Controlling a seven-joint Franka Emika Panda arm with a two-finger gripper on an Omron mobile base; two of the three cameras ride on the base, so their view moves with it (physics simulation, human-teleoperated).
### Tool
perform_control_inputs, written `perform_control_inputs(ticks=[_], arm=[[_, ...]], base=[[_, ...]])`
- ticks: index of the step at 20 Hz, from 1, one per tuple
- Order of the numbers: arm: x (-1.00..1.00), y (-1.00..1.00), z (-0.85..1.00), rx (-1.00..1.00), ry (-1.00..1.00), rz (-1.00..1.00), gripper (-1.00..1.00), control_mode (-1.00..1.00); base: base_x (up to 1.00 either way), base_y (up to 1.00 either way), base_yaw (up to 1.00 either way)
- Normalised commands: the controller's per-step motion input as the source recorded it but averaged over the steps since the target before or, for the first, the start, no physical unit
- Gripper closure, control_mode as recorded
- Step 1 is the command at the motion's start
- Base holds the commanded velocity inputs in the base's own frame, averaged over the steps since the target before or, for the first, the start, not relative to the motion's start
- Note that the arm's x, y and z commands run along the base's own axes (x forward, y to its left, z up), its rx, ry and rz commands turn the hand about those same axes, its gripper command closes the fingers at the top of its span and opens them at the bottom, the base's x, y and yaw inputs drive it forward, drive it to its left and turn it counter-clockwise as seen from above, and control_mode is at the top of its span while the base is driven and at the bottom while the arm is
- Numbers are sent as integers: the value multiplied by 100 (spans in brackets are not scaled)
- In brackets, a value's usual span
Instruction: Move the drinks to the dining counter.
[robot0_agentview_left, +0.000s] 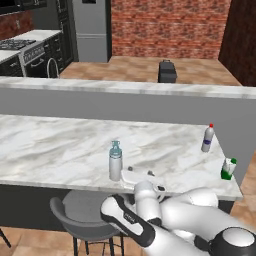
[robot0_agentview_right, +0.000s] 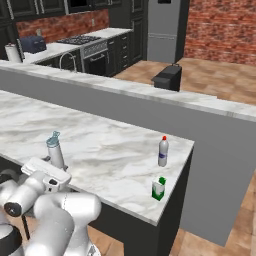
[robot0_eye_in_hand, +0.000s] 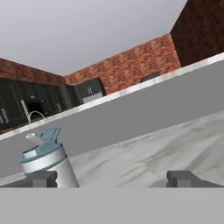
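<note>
All three drinks stand on the dining counter, a white marble slab. The grey metal bottle with a light-blue cap is near the front edge. Far to the right are the clear bottle with a red cap and the green-and-white carton. My gripper hangs open and low at the front edge, just right of the grey bottle. In the hand view the bottle stands by the left fingertip. Nothing is held.
A higher grey ledge runs behind the counter, with a dark box beyond it. A grey round stool sits under the front edge. The toaster and paper-towel roll stand on the far worktop.
</note>
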Motion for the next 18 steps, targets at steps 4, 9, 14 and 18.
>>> perform_control_inputs(ticks=[4, 9, 14, 18], arm=[[-98, 0, 100, 13, -4, -9, -100, -100], [-85, 7, 100, 13, -1, -6, -100, -100], [-72, 21, 100, 7, -6, -4, -100, -100], [-68, 14, 100, 4, -12, 0, -100, -100]], base=[[0, 0, 0], [0, 0, 0], [0, 0, 0], [0, 0, 0]])
